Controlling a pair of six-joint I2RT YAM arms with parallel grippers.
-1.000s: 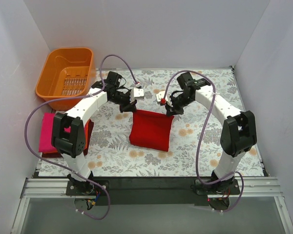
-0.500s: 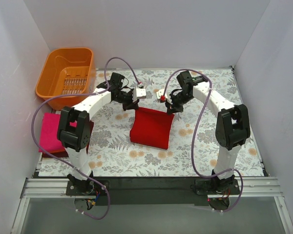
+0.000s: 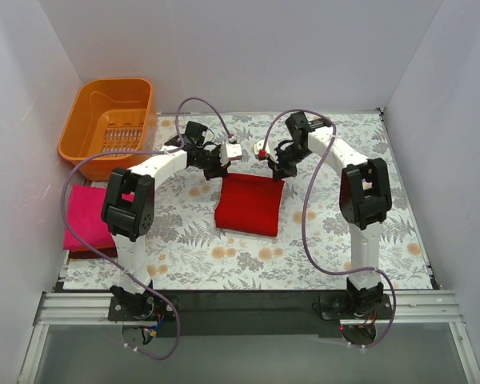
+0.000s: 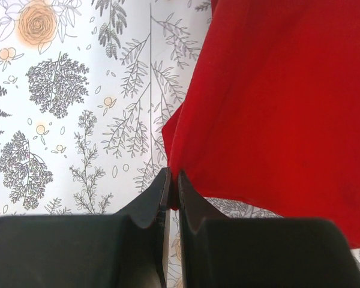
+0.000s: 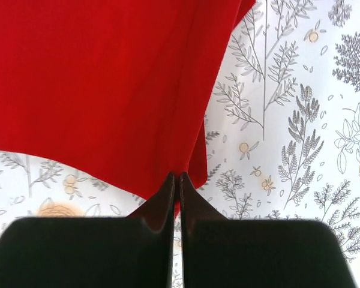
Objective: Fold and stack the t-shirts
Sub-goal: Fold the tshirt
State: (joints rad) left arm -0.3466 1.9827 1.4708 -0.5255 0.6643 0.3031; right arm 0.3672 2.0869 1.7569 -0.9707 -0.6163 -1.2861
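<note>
Left gripper (image 4: 173,191) and right gripper (image 5: 177,183) each clench a corner of the red t-shirt (image 3: 248,206), at eleven and one o'clock.

On my overhead feed, a plain white back wall (image 3: 240,56) and matching white side panels at 9 o'clock (image 3: 16,160) and 3 o'clock (image 3: 456,160) box in a table draped in grey-and-orange floral cloth (image 3: 184,264), under soft, even light. An orange plastic slotted basket (image 3: 116,82) sits at 10 o'clock. A silver aluminium rail (image 3: 72,308) edges the table at 6 o'clock.
</note>
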